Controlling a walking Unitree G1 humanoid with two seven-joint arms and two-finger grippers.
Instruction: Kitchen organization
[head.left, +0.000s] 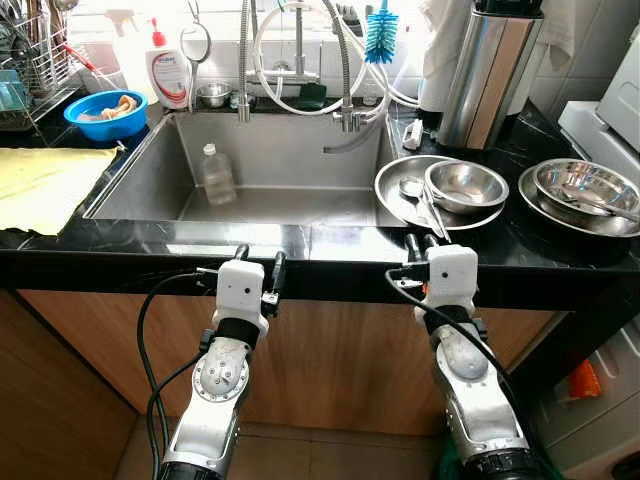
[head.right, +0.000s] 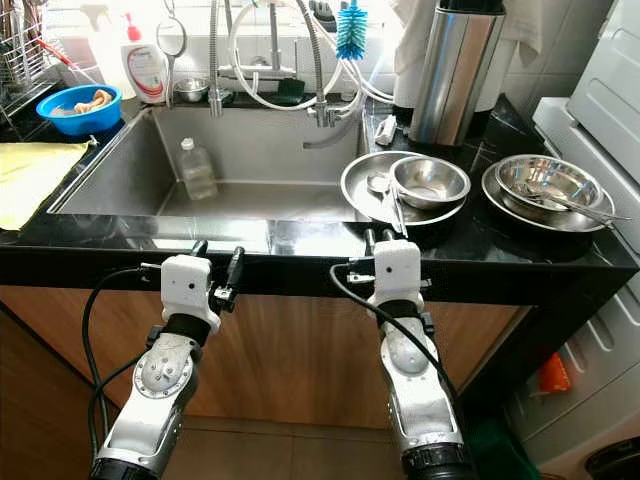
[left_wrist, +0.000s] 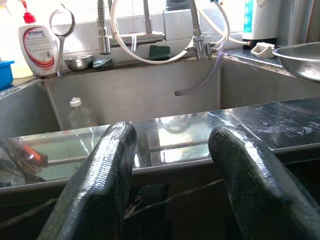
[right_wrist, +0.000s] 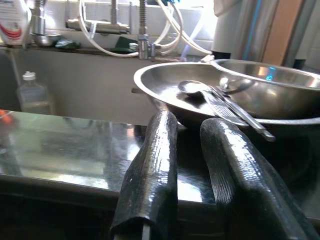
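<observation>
Inside sink (head.left: 280, 150) plastic bottle (head.left: 217, 175) stands; blue bowl (head.left: 104, 113) holds food; spoon (head.left: 418, 192) lies in steel plate (head.left: 398, 205). Soap bottle (head.left: 168, 72) label unreadable. Left gripper (head.left: 257, 262) fingers spread, right gripper (head.left: 420, 243) fingers slightly apart, both empty.

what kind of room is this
A home kitchen, most likely: a stainless sink set in a dark counter, a dish soap bottle behind it, and steel bowls stacked to its right.

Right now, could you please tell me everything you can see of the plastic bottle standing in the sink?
The plastic bottle is small and clear, with a white cap and no label that I can make out. It stands upright on the floor of the steel sink, near the back wall and towards the left side. Nothing else touches it. Whether it holds liquid is unclear.
</observation>
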